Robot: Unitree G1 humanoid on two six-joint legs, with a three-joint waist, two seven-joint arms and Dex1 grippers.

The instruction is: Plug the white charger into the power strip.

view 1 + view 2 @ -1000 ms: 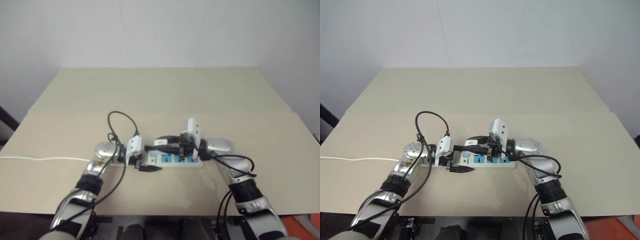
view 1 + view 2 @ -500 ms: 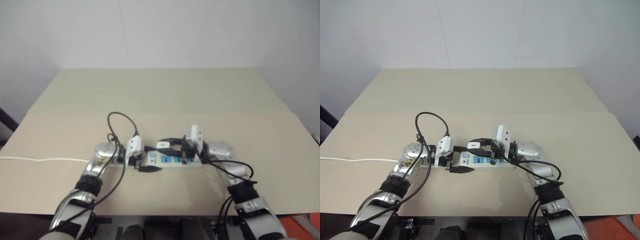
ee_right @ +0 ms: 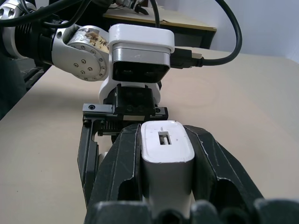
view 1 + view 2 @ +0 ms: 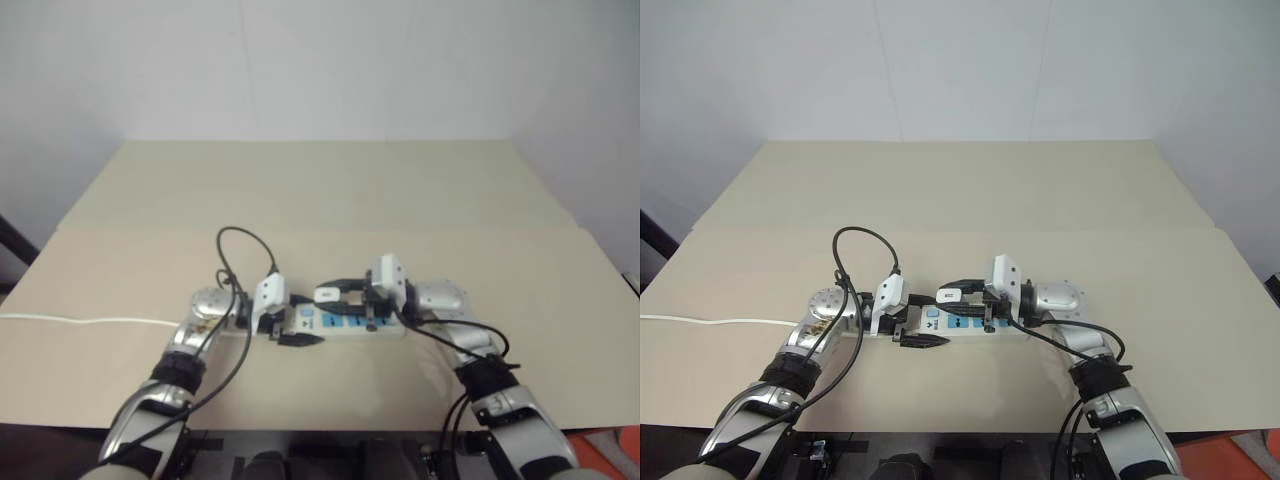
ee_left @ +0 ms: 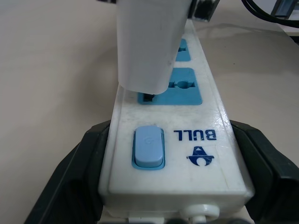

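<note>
The power strip (image 4: 975, 326) lies flat on the tan table, a white bar with blue sockets and a blue switch (image 5: 148, 148) at its left end. My left gripper (image 4: 916, 328) is shut on that switch end, a black finger (image 5: 70, 182) on each long side. The white charger (image 4: 949, 296) is a small rounded block held from the right by my right gripper (image 4: 952, 296), which is shut on it with its fingers (image 3: 122, 163) pressed to both sides. In the left wrist view the charger (image 5: 152, 42) hangs above the strip, its lower end in front of the blue socket (image 5: 180, 88) nearest the switch.
The strip's white cord (image 4: 710, 321) runs left across the table to its edge. A black cable loop (image 4: 865, 250) arches over my left wrist. The tan table (image 4: 960, 190) stretches far beyond the strip, up to a white wall.
My right wrist has rolled and sunk a little, bringing the charger lower over the strip's left end. The left gripper and the strip have stayed put.
</note>
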